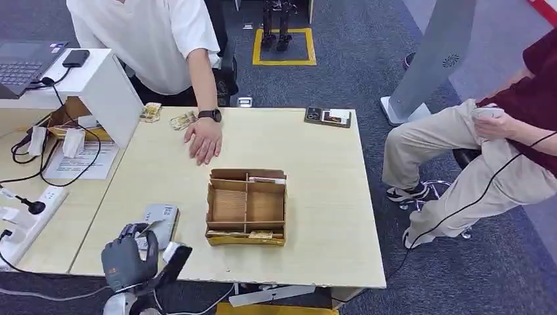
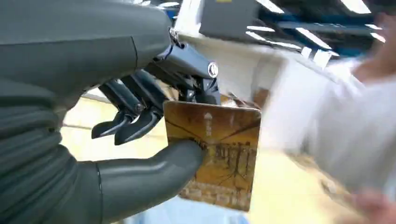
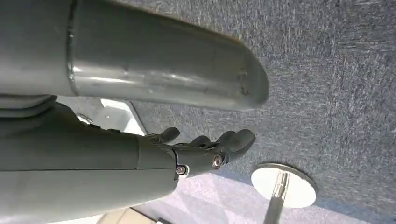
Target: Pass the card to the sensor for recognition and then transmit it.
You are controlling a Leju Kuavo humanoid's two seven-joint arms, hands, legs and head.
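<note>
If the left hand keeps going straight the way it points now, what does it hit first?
Probably the grey sensor pad: the left hand, pinching the card between thumb and fingers, points up-table at it, just ahead. Height above the pad is unclear, so it could pass over.

A cardboard box (image 1: 247, 207) with compartments stands on the table (image 1: 315, 184). Beyond the box, a person's hand (image 1: 204, 140) with a watch (image 1: 210, 115) rests flat on the table. A dark tray (image 1: 328, 117) lies at the far edge, right of the box. A laptop (image 1: 25, 62) sits far left. A seated person (image 1: 486, 151) is right of the table.
</note>
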